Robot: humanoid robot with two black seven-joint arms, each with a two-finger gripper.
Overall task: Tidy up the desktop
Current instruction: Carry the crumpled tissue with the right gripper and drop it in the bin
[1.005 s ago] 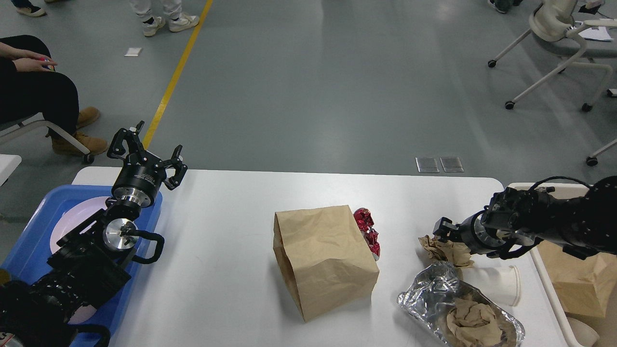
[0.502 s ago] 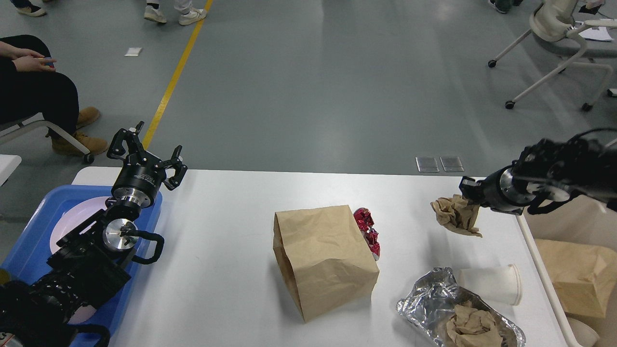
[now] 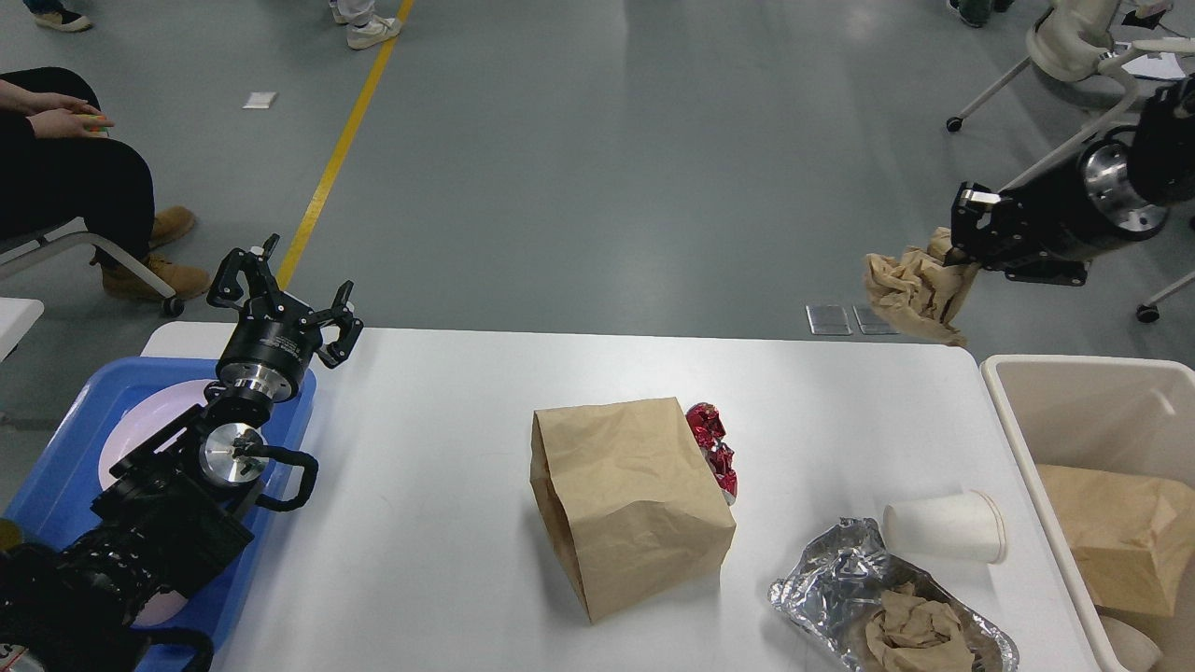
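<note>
From the head view, your right gripper (image 3: pixel 962 245) is raised high above the far right corner of the desktop (image 3: pixel 448 485), its fingers pinched on a crumpled brown paper wad (image 3: pixel 910 291) that dangles below and to the left of them. The relation your next move turns on is this: the beige bin (image 3: pixel 1018 439) lies nearer to you than the wad, down and to the right, just beside the desktop's right edge. The wad hangs over the table's far edge and not over the bin's opening, so you would need to bring the gripper back toward yourself and rightward before letting go. A brown bag (image 3: pixel 1120 537) already lies inside the bin.

Your left gripper (image 3: pixel 285 301) hovers with its fingers spread and holds nothing, above the far rim of the blue tray (image 3: pixel 56 485) at the desktop's left end, well apart from the remaining clutter.

That clutter sits centre and right: a brown paper bag (image 3: pixel 630 504) on its side, long axis running from far to near, with a red foil wrapper (image 3: pixel 714 448) touching its right flank; a foil container (image 3: pixel 840 583) holding crumpled paper; and a white paper cup (image 3: pixel 945 527) tipped over just beyond it, long axis left to right. All but the bag are nearer to your right arm; the bag sits between the two.
</note>
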